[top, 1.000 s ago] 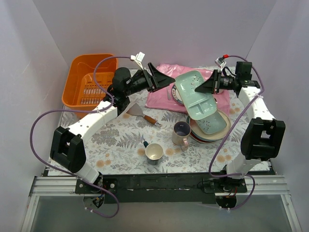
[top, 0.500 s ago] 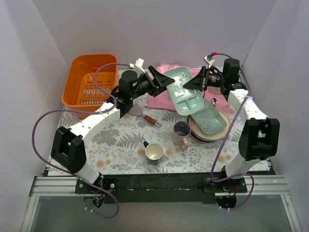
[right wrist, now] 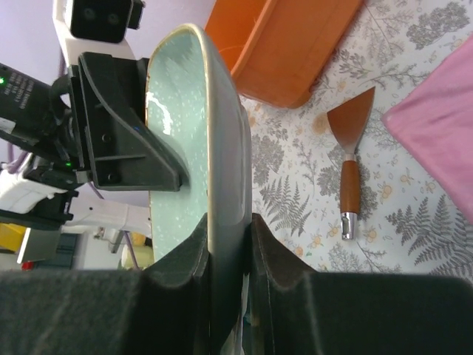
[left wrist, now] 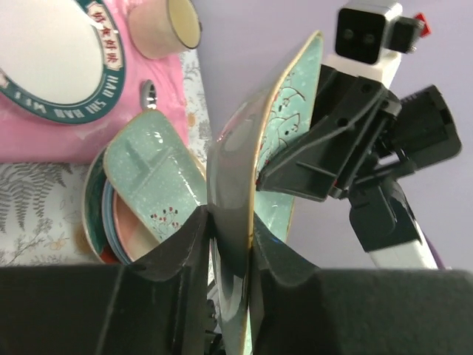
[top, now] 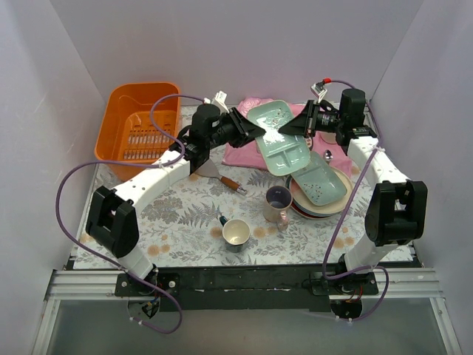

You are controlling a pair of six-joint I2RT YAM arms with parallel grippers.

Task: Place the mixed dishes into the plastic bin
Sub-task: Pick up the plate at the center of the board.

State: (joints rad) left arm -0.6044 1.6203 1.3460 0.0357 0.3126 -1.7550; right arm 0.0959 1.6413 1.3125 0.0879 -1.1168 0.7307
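A mint-green tray-plate point(top: 277, 139) hangs tilted in the air above the pink cloth, held from both sides. My left gripper point(top: 256, 132) is shut on its left rim point(left wrist: 230, 222). On the opposite rim point(right wrist: 222, 185) my right gripper point(top: 287, 128) is shut. The orange plastic bin point(top: 137, 122) stands at the back left with nothing in it. A second mint tray-plate point(top: 319, 180) tops a stack of plates at the right. The lilac mug point(top: 278, 203) and the grey-white mug point(top: 236, 233) stand in front.
A spatula point(top: 219, 174) with a wooden handle lies between the bin and the mugs. The pink cloth point(top: 247, 153) carries a blue-rimmed white plate point(left wrist: 52, 66) and a cream mug point(left wrist: 166, 26). Purple walls close in on three sides.
The right arm carried the mint tray-plate leftward. The left arm reached toward it, and its jaws went from open to shut on the tray's left rim.
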